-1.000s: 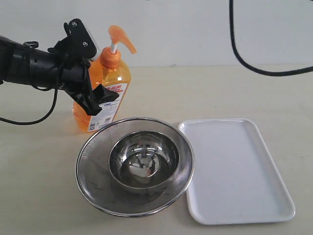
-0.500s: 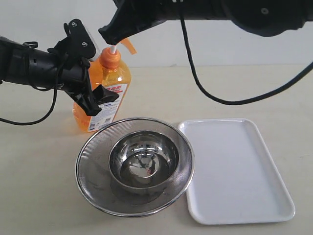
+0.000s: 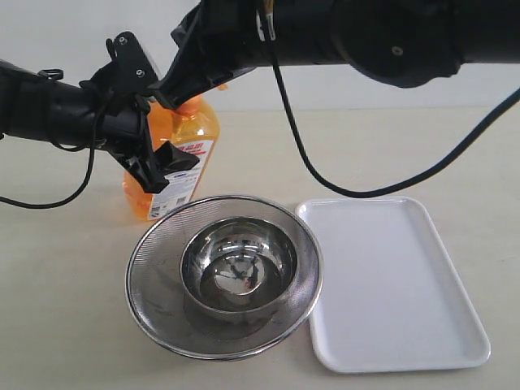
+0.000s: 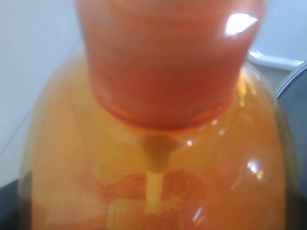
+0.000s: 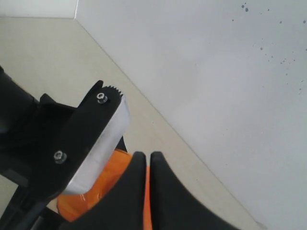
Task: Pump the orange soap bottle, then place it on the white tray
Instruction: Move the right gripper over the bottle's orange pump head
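**Both pincers on the soap bottle behind the strainer**

I am grasping the orange soap bottle in my left pincer, one finger crossing the front of its label and the other standing up behind its shoulder. The bottle is standing upright just behind the steel strainer, toward that strainer's left side.

My right pincer is reaching across and sitting on top of the bottle, hiding the pump head in the exterior view.

The right wrist view is showing what the exterior view cannot: my right pincer is clenched, its two black tips side by side with orange plastic just under them.

The left wrist view is filling with the blurred bottle, its collar and dip tube.

The white tray is lying just right of the strainer, its edge at the strainer's rim.
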Available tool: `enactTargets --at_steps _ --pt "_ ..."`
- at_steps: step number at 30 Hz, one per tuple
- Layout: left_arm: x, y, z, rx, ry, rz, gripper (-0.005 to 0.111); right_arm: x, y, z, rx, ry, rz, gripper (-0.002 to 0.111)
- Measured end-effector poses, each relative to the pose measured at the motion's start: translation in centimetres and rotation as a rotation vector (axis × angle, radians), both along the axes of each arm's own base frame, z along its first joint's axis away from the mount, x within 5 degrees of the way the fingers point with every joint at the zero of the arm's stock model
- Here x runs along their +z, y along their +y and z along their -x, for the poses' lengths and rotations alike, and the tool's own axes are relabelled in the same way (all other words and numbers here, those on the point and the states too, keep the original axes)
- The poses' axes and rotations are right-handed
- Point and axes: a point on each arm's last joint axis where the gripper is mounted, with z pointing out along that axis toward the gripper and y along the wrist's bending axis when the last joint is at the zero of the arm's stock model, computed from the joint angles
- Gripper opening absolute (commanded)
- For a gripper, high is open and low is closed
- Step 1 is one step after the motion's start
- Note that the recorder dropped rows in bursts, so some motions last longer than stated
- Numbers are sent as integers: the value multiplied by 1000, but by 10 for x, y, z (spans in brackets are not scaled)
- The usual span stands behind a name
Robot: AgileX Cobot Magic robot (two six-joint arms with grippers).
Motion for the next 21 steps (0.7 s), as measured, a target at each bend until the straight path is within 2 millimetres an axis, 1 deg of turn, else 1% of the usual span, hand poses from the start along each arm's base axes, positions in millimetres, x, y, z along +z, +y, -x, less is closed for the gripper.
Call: enactTargets --at_steps 21 --pt "0 -2 2 -20 17 25 5 -3 -3 -1 -23 22 45 0"
